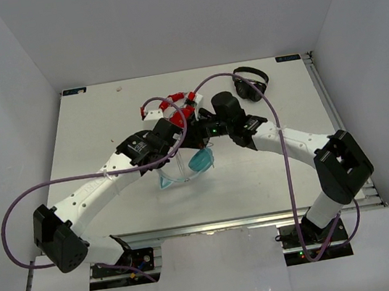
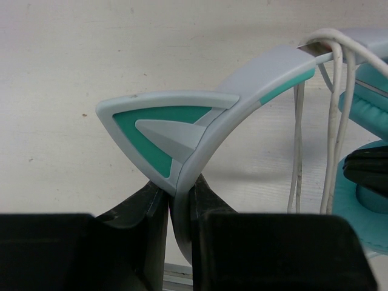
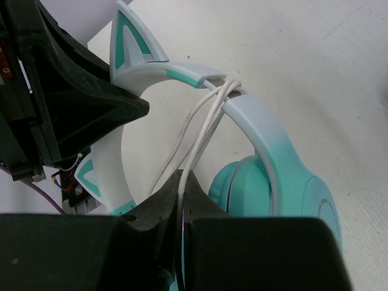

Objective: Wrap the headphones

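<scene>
The teal headphones (image 1: 198, 162) with a pale headband (image 3: 260, 121) and cat-ear points (image 2: 163, 130) are held up over the middle of the table. My left gripper (image 2: 180, 194) is shut on the headband just below a cat ear. My right gripper (image 3: 183, 182) is shut on the thin white cable (image 3: 203, 130), which loops several times over the headband. A teal ear cup (image 3: 285, 194) hangs right of my right jaws. In the top view both grippers, left (image 1: 179, 139) and right (image 1: 207, 130), meet above the headphones.
Red headphones (image 1: 174, 106) lie on the table just behind the grippers. Black headphones (image 1: 251, 82) lie at the back right. Purple arm cables arc over the table. White walls enclose the table on three sides.
</scene>
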Robot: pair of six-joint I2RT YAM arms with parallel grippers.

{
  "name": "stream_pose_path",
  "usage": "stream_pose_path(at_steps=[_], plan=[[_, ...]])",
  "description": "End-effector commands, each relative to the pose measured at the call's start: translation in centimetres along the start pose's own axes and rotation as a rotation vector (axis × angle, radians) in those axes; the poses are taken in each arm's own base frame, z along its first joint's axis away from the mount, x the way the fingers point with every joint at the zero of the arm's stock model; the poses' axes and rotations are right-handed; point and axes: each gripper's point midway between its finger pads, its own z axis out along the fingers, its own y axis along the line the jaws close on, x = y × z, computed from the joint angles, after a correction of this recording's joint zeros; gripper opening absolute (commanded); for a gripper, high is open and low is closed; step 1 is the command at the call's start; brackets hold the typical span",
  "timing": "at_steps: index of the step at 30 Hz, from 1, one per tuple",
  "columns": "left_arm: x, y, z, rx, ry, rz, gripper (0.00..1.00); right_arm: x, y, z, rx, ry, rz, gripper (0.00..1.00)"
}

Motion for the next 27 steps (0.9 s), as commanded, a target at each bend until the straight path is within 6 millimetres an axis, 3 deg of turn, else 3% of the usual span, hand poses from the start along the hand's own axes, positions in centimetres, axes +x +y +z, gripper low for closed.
stream_pose_path(at_steps=[1,12,18,27], plan=[[-4.0,1.2,-2.0,-0.001,-0.146,-0.174,0.00,-1.1,2.0,0.1,-0.064,-0.054,0.004,0.10],[-4.6,1.9,-2.3,-0.015,-0.183,-0.219,0.00,-1.1,3.7,0.5,-0.068,-0.076,-0.019,0.22],[-5.5,2.7,-3.3,-0.008,-0.235,-0.272,0.00,-1.1,4.2,0.5,-0.035,-0.088,-0.038,0.09],[-5.4,3.0,-2.6,-0.051,-0.228,-0.267,0.00,-2.8,5.3,0.0,-0.002,-0.134,-0.077,0.08]])
